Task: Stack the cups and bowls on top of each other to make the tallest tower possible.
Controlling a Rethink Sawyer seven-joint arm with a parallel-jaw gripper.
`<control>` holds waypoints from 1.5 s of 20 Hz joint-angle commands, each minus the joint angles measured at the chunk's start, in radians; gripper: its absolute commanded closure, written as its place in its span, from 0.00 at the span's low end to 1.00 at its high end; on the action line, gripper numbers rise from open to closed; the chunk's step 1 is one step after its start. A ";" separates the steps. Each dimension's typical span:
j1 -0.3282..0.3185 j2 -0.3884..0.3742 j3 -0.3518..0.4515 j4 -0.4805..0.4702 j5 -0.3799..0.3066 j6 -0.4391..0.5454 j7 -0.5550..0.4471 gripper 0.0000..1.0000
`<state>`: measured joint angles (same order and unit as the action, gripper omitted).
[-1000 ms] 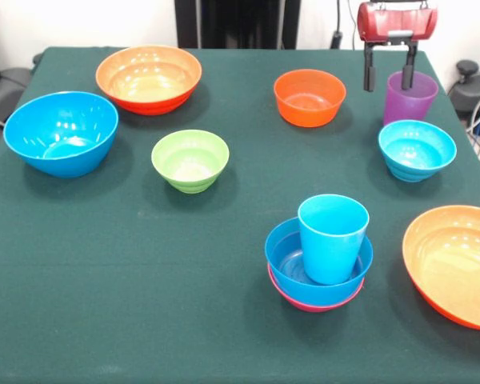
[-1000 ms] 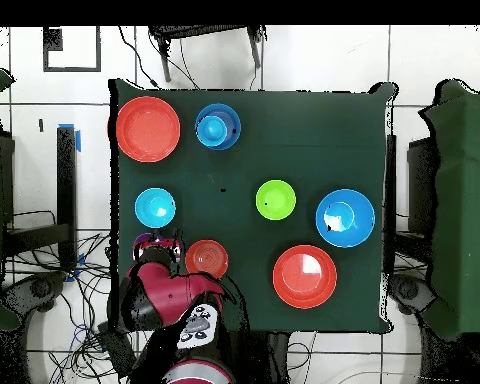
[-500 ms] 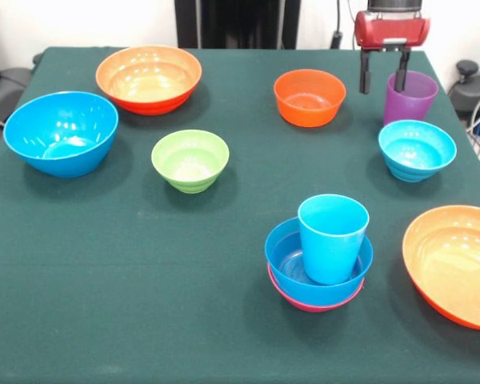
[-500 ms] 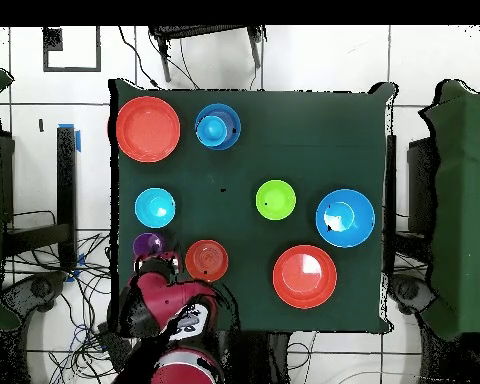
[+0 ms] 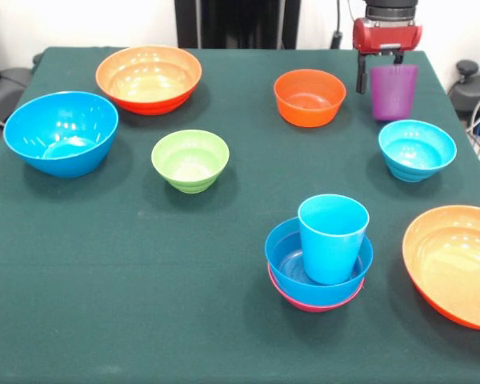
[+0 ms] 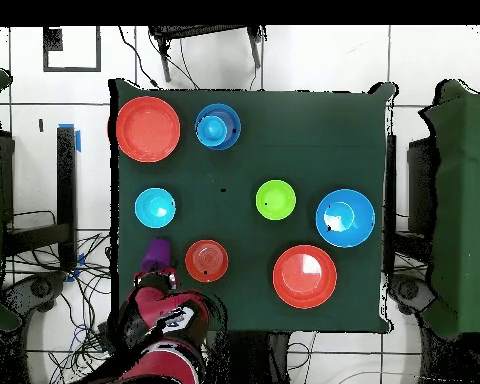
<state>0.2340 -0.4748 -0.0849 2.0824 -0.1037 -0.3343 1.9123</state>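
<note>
cut off at the top edge of the front view: the red arm, only its wrist and the gripper (image 5: 379, 76) showing, jaws closed on the translucent purple cup (image 5: 394, 92), one dark finger (image 5: 361, 76) plain on the cup's outer side, the other hidden behind or inside the purple wall. hard to tell from the front whether the cup's base touches the green worktop (image 5: 104, 256) or hangs just above it; upright there, yet smeared into a short purple streak (image 6: 157, 252) in the overhead view, where the arm's red bulk covers the gripper completely. landmark for the rest: the tower (image 5: 320, 260), a light blue cup (image 5: 331, 238) standing in a blue bowl (image 5: 286, 260) nested on a pink bowl (image 5: 304, 304), of which only a thin rim peeks out in front and nothing from above. beyond the tower, near the held cup, a cyan bowl (image 5: 416, 150) and a small orange bowl (image 5: 309, 97). just beside the tower toward the picture's right, a large orange bowl (image 5: 456, 264) cut by the frame edge in front but seen whole from overhead (image 6: 148, 128). well apart to the tower's other side: green bowl (image 5: 190, 160), large blue bowl (image 5: 61, 133), another orange bowl (image 5: 149, 78).
</note>
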 commanded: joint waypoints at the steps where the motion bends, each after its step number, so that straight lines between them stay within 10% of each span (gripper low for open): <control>1: 0.060 0.015 0.005 0.050 0.073 -0.083 0.230 0.00; 10: 0.031 -0.214 -0.020 0.019 0.081 0.235 0.137 0.00; 30: -0.059 -0.345 0.024 -0.007 0.016 0.360 0.118 0.00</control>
<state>0.1861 -0.8265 -0.1255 2.1214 -0.0962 -0.0847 1.9300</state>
